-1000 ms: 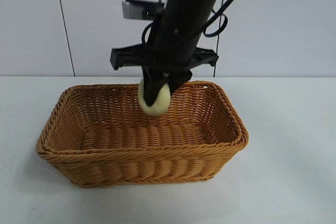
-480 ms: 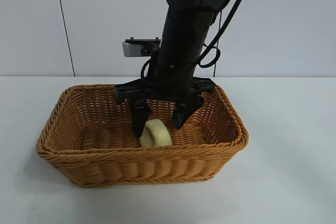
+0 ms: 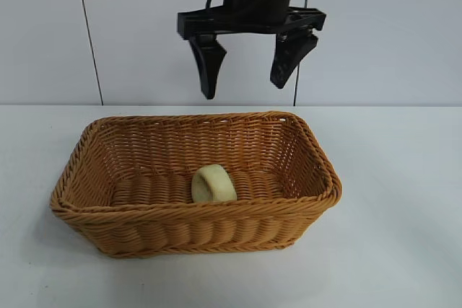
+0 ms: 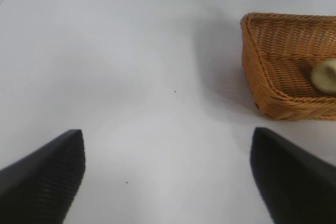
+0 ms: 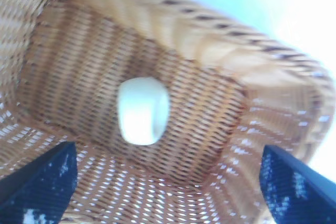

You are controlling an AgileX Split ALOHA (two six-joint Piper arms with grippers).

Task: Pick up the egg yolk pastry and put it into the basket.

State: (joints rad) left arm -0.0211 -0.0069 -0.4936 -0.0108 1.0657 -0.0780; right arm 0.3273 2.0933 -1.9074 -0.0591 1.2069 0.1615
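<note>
pastry: egg yolk pastry [image 3: 214,184] on edge inside basket [image 3: 317,194], could roll
right gripper [image 3: 247,70]: jaws wide, empty, above
left gripper [image 4: 167,174]: jaws wide

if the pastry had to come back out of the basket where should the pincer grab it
Probably from straight above, across its two flat faces: the pastry stands on edge on the basket floor, and the flared walls block any sideways approach. The right pincer hangs open over it.

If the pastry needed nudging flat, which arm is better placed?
Right. Its open tool hangs directly above the basket holding the egg yolk pastry; the left tool sits off to the basket's side.
</note>
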